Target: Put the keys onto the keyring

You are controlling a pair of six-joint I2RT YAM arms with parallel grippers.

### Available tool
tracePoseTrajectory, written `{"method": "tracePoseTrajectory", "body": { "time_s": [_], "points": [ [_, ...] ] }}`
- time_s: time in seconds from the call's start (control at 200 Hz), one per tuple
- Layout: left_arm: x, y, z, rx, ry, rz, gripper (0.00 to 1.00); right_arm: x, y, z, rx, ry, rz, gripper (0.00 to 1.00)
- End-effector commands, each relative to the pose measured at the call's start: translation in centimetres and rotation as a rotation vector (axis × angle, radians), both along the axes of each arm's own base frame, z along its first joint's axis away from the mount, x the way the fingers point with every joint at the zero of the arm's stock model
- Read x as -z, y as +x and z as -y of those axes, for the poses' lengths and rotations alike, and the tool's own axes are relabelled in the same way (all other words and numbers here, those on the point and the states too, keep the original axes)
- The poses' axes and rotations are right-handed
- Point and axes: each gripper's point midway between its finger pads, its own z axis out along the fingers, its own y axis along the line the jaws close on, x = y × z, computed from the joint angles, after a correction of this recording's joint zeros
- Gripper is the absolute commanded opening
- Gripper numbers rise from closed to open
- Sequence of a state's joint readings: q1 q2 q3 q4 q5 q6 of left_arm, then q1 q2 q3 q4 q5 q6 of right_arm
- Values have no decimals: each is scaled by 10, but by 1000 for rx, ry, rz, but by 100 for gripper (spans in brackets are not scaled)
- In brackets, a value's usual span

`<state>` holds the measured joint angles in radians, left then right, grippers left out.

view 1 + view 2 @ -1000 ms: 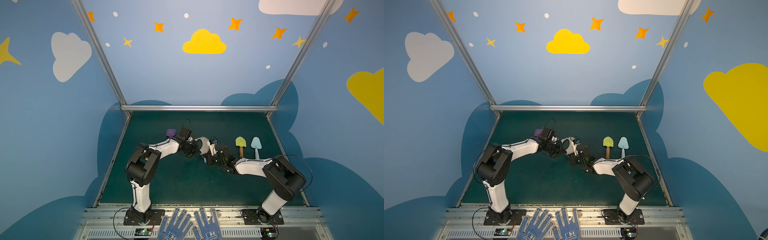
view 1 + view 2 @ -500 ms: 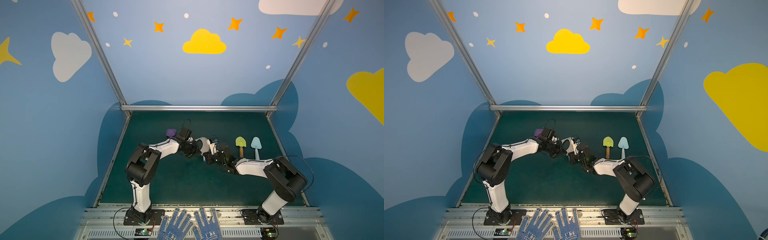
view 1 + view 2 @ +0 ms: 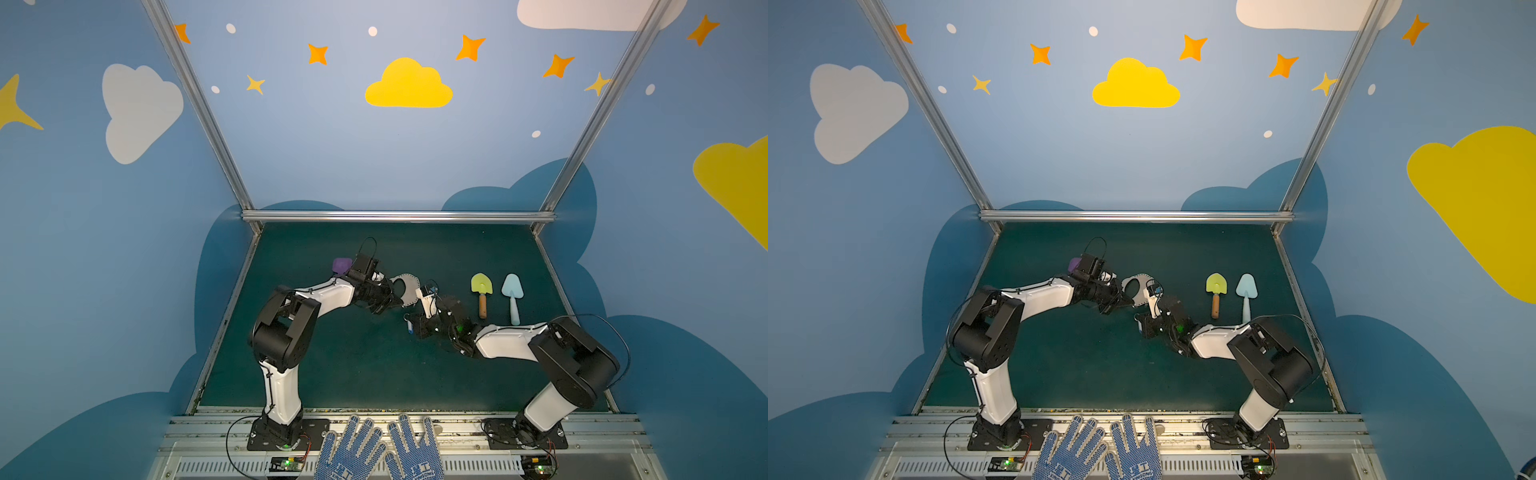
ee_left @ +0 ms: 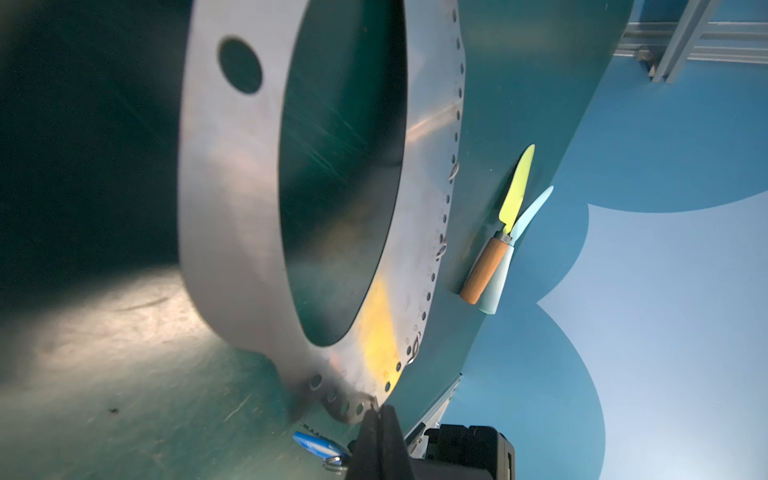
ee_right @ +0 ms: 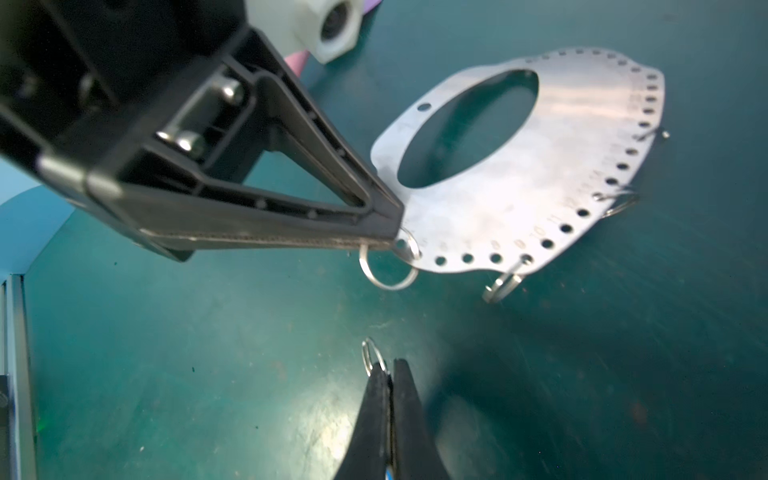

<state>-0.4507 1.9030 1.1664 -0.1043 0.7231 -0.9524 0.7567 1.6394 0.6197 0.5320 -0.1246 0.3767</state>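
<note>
The keyring (image 3: pixel 409 286) (image 3: pixel 1139 285) is a flat grey metal oval with holes along its edge and small wire rings. It is held tilted over the green mat. My left gripper (image 3: pixel 392 300) (image 3: pixel 1122 300) (image 4: pixel 378 409) is shut on the keyring's (image 5: pixel 519 174) rim, beside a hanging wire ring (image 5: pixel 388 268). My right gripper (image 3: pixel 415 328) (image 3: pixel 1144 326) (image 5: pixel 388 368) is shut on the keys. A small split ring (image 5: pixel 370 353) sticks out past its tips, a short way from the keyring (image 4: pixel 232 187). The keys' blue tag (image 4: pixel 318 444) (image 3: pixel 409 327) shows beside the jaws; the metal key is hidden.
A yellow-green toy shovel (image 3: pixel 482 291) (image 3: pixel 1216 291) (image 4: pixel 517 191) and a light blue one (image 3: pixel 512 295) (image 3: pixel 1246 293) lie to the right. A purple object (image 3: pixel 343 266) sits behind the left wrist. Blue dotted gloves (image 3: pixel 374 453) lie at the front rail.
The right gripper has shifted slightly toward the front with the keys. The left gripper still holds the keyring in place.
</note>
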Motion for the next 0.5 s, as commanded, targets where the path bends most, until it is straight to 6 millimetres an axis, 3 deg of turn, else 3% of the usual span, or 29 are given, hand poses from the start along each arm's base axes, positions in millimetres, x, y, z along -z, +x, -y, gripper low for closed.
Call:
{"method": "tracePoseTrajectory", "body": {
  "time_s": [0.0,0.496],
  "points": [
    [1,-6,3,24,-33,-27,4,-22,7,-13,-24,41,69,0],
    [4,-11,5,34,-58,-58,4,-29,22,-13,18,0,101,0]
  ]
}}
